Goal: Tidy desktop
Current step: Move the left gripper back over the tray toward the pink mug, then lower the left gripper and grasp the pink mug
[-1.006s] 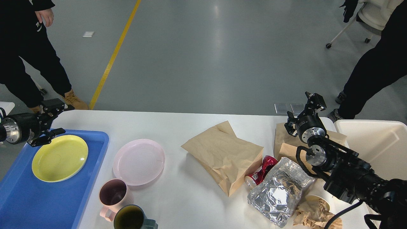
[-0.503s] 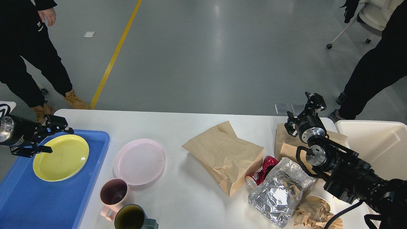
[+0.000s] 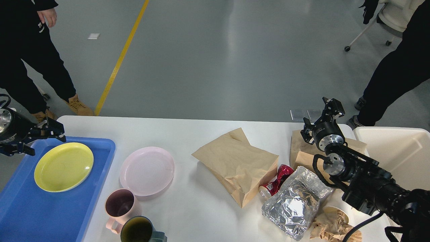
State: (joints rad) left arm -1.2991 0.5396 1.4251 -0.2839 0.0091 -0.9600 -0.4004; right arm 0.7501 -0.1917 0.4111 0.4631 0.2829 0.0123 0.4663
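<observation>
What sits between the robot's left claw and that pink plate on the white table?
Nothing visible blocks it. The left gripper hangs over the far left corner of the blue tray; the yellow plate lies flat in the tray below that line. Only the tray's low rim separates it from the pink plate on the desktop.

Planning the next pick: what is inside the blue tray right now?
The blue tray holds only one yellow plate, lying flat in its far half. The near half is bare. Under the plate cannot be seen.
</observation>
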